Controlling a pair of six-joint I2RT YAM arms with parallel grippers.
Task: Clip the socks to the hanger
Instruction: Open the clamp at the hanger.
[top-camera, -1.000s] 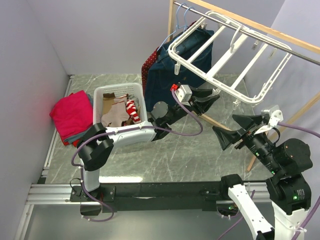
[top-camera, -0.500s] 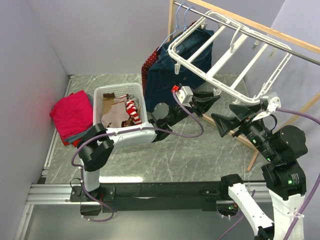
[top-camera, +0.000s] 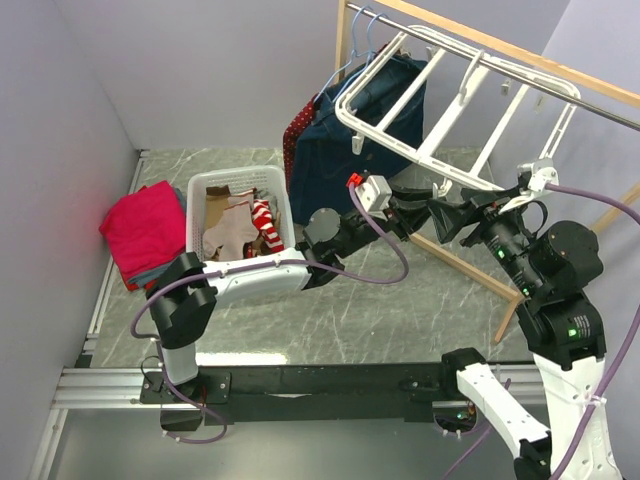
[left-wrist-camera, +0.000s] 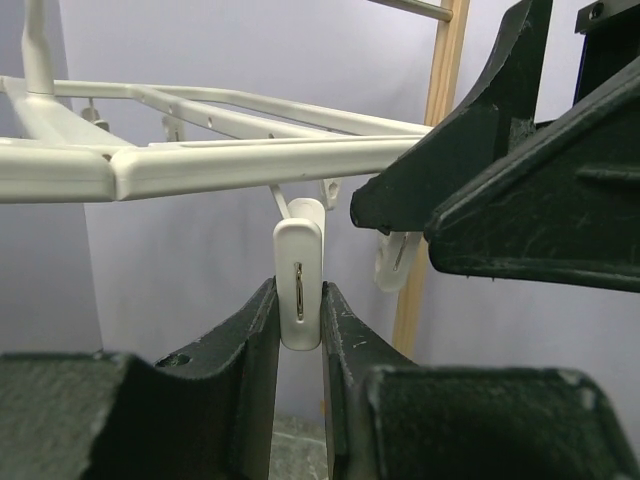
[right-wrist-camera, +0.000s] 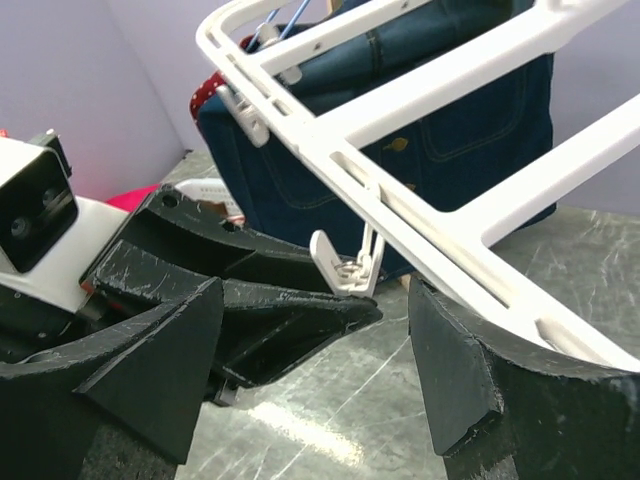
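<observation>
The white hanger (top-camera: 385, 130) hangs tilted from the rod at the back right. My left gripper (top-camera: 418, 195) is raised under its near edge. In the left wrist view this gripper (left-wrist-camera: 300, 322) is shut on a small white clip (left-wrist-camera: 300, 285) dangling from the hanger's bar (left-wrist-camera: 250, 165). My right gripper (top-camera: 457, 212) stands open just to the right, facing the left one. In the right wrist view the clip (right-wrist-camera: 345, 265) and the left fingers (right-wrist-camera: 270, 290) lie ahead, between my wide right jaws (right-wrist-camera: 315, 365). The socks (top-camera: 232, 228) lie in the white basket (top-camera: 215, 185). Neither gripper holds one.
A navy garment (top-camera: 320, 160) and a thin light-blue hanger (top-camera: 355, 50) hang on the wooden rack (top-camera: 342, 40) behind the basket. Folded pink cloth (top-camera: 145, 230) lies at the left wall. A slanted wooden rack leg (top-camera: 460, 262) crosses the floor below the grippers.
My right gripper has risen and moved forward, close to the left gripper under the hanger, its jaws narrowing a little. The left jaws have shut on the clip.
</observation>
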